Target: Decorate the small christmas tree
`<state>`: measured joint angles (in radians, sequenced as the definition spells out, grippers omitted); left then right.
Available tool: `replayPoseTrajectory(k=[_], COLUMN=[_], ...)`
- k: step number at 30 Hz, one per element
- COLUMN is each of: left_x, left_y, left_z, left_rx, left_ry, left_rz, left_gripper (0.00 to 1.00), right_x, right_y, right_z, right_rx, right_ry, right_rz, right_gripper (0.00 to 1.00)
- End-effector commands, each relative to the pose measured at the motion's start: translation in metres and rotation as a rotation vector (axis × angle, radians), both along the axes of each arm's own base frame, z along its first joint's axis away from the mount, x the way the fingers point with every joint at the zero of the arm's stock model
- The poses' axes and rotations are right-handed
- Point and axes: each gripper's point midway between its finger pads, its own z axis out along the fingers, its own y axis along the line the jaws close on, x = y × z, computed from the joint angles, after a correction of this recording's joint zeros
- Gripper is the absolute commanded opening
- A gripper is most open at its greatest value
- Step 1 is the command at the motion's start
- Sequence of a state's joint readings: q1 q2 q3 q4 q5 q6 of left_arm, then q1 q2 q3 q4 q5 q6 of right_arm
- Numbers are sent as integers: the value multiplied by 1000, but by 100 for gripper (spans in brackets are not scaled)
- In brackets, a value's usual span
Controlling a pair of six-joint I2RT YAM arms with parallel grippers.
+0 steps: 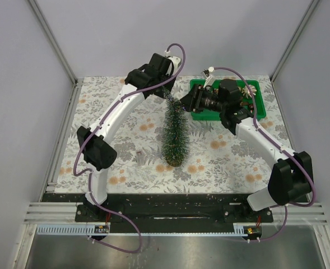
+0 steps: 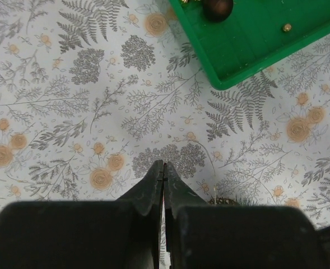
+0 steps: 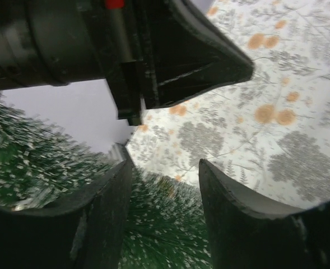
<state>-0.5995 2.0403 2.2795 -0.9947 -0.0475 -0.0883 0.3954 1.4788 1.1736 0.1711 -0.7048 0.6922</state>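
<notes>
Firstly, at the left gripper [image 2: 163,168]: pinched shut, hovers just left of the tip of the small christmas tree [image 1: 172,131]. Stands upright on its disc base. Then the right gripper [image 3: 166,168]: gapes wide against the tree's upper right side, bristles between the fingers.

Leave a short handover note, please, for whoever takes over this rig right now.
Left gripper: shut, nothing visible in it, above the table near the green tray.
Right gripper: open, at the small christmas tree, holding nothing.
Tree stands upright mid-table; tray at far right holds ornaments.
Done: no ornament visible on the tree.
To do: pick ornaments from the tray and hang them.
</notes>
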Motion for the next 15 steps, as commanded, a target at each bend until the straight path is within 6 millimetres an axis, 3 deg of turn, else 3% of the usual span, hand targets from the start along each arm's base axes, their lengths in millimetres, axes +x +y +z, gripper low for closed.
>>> replayPoseTrajectory(k=[1, 9, 14, 15], left_x=[-5, -11, -15, -16], left_y=[-13, -3, -3, -4], left_z=[48, 51, 56, 56], left_rx=[-157, -130, -134, -138], left_ry=[-111, -155, -184, -183], left_rz=[-40, -63, -103, -108], left_gripper=[2, 2, 2, 2], right_x=[11, 43, 48, 53], right_y=[-14, -45, -22, -18], right_z=[12, 12, 5, 10], right_rx=[-123, -232, -161, -132], right_ry=[-127, -200, -159, -184], right_rz=[-99, -204, -59, -52], right_gripper=[61, 65, 64, 64])
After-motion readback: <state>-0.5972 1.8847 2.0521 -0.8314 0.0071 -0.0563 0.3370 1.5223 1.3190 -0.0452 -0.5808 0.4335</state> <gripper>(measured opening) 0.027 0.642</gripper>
